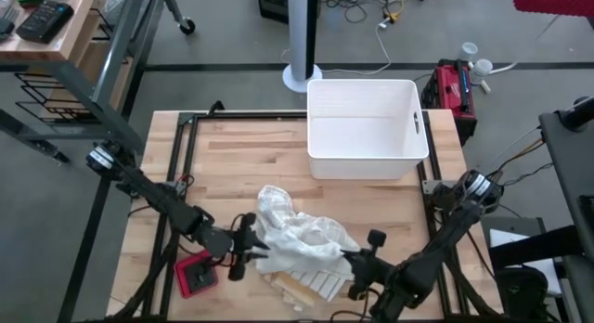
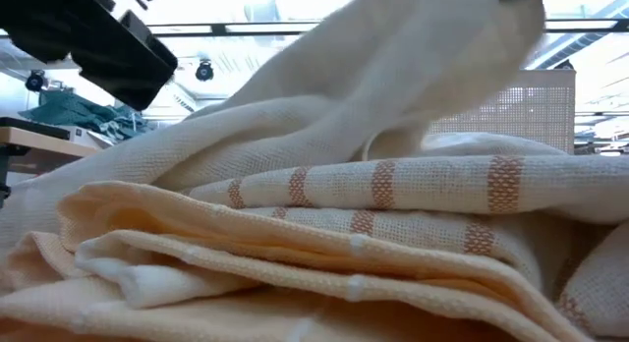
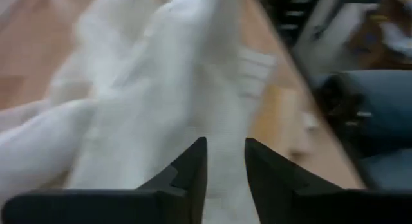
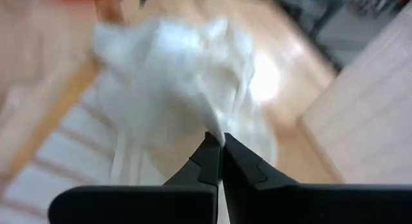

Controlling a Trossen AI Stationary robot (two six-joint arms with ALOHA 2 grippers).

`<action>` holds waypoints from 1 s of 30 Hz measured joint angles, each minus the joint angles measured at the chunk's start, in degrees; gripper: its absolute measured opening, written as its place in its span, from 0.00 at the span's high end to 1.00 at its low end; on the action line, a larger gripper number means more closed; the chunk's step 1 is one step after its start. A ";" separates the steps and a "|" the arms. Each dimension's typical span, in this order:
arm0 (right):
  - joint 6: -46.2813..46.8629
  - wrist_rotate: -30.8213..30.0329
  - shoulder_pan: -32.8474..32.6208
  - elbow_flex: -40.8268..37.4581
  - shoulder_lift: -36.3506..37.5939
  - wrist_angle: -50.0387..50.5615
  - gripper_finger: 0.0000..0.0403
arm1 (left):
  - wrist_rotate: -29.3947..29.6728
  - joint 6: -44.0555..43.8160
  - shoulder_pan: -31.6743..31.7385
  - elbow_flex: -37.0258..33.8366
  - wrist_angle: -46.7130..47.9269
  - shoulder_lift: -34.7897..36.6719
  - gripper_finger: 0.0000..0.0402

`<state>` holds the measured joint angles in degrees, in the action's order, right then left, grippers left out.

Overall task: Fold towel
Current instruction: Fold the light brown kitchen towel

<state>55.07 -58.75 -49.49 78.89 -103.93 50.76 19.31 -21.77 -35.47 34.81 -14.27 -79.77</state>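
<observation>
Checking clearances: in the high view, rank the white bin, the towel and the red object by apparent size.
1. white bin
2. towel, a crumpled heap; its spread looks only somewhat smaller than the bin
3. red object, clearly smallest

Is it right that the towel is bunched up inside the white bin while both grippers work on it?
Not quite. The high view shows the towel bunched on the table, in front of the bin, which holds nothing visible. The left gripper and right gripper are indeed at it.
</observation>
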 joint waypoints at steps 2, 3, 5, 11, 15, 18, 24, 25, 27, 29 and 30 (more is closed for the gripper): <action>1.40 5.06 0.52 -1.64 -0.01 -0.02 1.00 | 4.66 -1.12 0.00 0.03 1.71 0.00 0.80; 1.43 7.82 0.78 -2.38 -0.01 -0.13 1.00 | 7.24 -2.39 0.09 0.04 2.96 0.05 0.81; 2.20 12.73 1.08 -3.63 -0.07 -0.20 1.00 | 10.93 -5.80 0.44 0.04 6.54 0.11 0.83; 4.98 15.89 1.15 -5.47 -0.14 -0.06 1.00 | 12.77 -12.72 2.20 0.00 11.62 0.94 0.85; 4.94 15.88 1.15 -5.49 -0.14 -0.19 1.00 | 11.42 -14.23 3.96 -0.24 11.48 0.83 0.82; 4.91 15.89 1.15 -5.48 -0.14 -0.50 1.00 | 10.81 -15.52 5.17 -1.10 11.78 0.83 0.79; 4.39 15.86 1.15 -5.23 -0.14 -0.98 1.00 | 6.47 -17.77 8.11 -2.78 10.25 0.86 0.68; 4.28 15.86 1.15 -5.23 -0.14 -1.07 1.00 | 5.32 -17.82 8.67 -2.95 9.85 0.86 0.67; 3.93 15.86 1.15 -5.23 -0.14 -1.39 1.00 | 3.16 -17.90 9.98 -3.29 9.07 0.78 0.63; 3.43 15.75 1.15 -5.21 -0.14 -1.85 1.00 | 1.00 -18.28 11.23 -3.62 8.20 0.38 0.61; 3.41 15.75 1.15 -5.20 -0.14 -1.87 1.00 | -0.37 -18.21 11.76 -3.79 7.59 0.06 0.60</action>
<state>58.48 -43.00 -48.34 73.69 -104.07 48.89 18.94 -39.98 -23.71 31.02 -6.68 -79.71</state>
